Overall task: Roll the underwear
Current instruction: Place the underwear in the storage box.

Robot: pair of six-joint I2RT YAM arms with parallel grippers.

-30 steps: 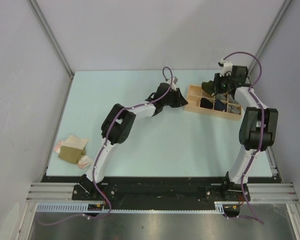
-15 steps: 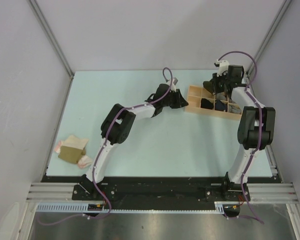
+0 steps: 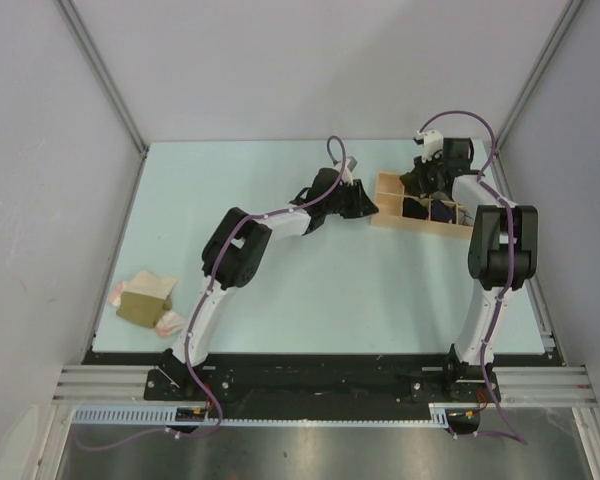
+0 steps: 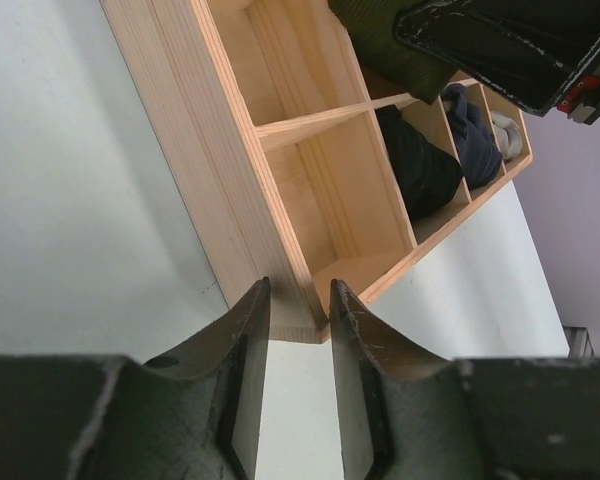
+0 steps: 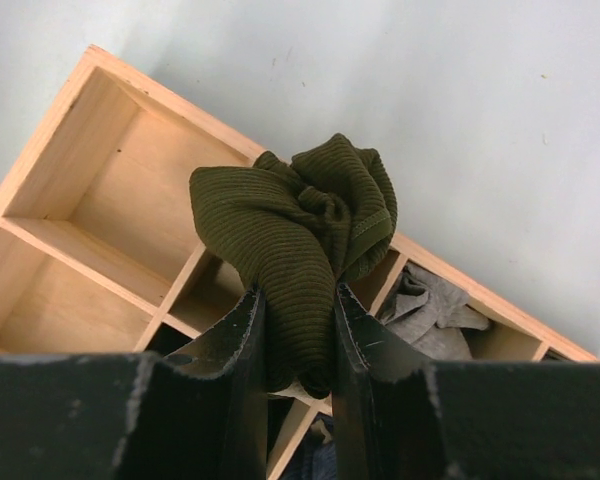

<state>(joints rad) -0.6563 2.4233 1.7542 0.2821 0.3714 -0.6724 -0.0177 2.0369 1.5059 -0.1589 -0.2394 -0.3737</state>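
My right gripper (image 3: 427, 183) is shut on a bunched dark olive green underwear (image 5: 300, 225) and holds it above the middle compartments of the light wooden tray (image 5: 100, 190); its jaws show in the right wrist view (image 5: 298, 300). A grey underwear (image 5: 435, 310) and a navy one (image 5: 315, 455) lie in compartments below. My left gripper (image 3: 368, 207) is opening around the tray's left end wall (image 4: 230, 150), one finger on each side (image 4: 300, 295). The left wrist view shows dark garments (image 4: 420, 165) in the farther compartments. More underwear, olive and pink-beige (image 3: 145, 300), lies in a pile at the table's near left.
The tray (image 3: 388, 190) stands at the back right of the pale green table, its two left compartments bare. Grey walls close off the back and sides. The right arm's purple cable loops above the tray.
My right gripper has come down toward the tray, carrying the olive underwear. The left arm and the tray have not moved.
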